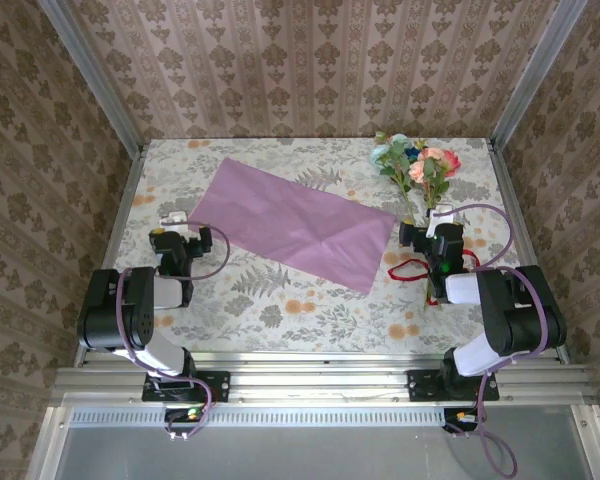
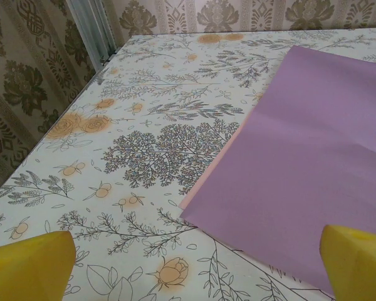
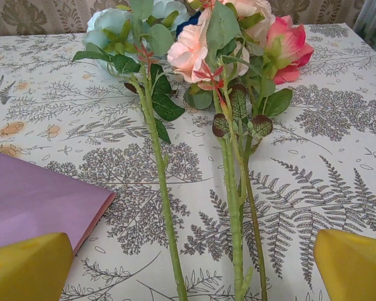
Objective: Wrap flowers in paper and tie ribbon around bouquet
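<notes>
The lilac paper (image 1: 292, 223) lies flat and slanted across the middle of the table, its pinkish reverse showing along one edge (image 2: 207, 182). The flowers (image 1: 417, 165) lie bare at the back right, apart from the paper, with pink, peach and teal heads (image 3: 225, 37) pointing away and green stems toward me. A red ribbon (image 1: 410, 270) lies looped by the right arm. My left gripper (image 2: 194, 276) is open just before the paper's (image 2: 313, 144) near left corner. My right gripper (image 3: 191, 276) is open with the stems lying between its yellow fingers (image 3: 25, 266), untouched; the paper's corner (image 3: 31, 200) is at its left.
A floral tablecloth (image 1: 280, 290) covers the table. Patterned walls and metal posts (image 1: 90, 70) close in the left, back and right sides. In the top view the left gripper (image 1: 170, 222) and right gripper (image 1: 442, 215) sit at either end of the paper.
</notes>
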Controlling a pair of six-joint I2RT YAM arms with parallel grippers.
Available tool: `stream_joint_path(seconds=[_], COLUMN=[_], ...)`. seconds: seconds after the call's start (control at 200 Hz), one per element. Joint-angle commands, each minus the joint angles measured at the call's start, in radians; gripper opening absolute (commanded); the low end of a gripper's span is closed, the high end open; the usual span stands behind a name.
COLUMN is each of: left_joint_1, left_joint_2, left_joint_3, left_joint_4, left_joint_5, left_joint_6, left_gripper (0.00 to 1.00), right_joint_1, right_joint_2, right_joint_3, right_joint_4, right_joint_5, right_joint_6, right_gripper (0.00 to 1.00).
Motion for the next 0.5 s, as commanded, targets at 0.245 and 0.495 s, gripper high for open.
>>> stream_joint_path(seconds=[0.245,0.495], left_joint_1=[-0.003,-0.007], left_joint_2=[-0.008,-0.007], left_joint_3=[-0.005,0.007], left_joint_4=[0.02,-0.002], left_joint_5=[-0.016,-0.022], left_joint_6=[0.01,0.013], left_gripper=[1.0,1.0], right_joint_1=[-0.005,-0.004], right_joint_2=[0.003,0.003], right_joint_3=[0.015,0.014], right_joint_4=[0.009,0.01], right_joint_5=[-0.01,-0.01], right_joint_6=[-0.014,-0.013], right_gripper=[1.0,1.0])
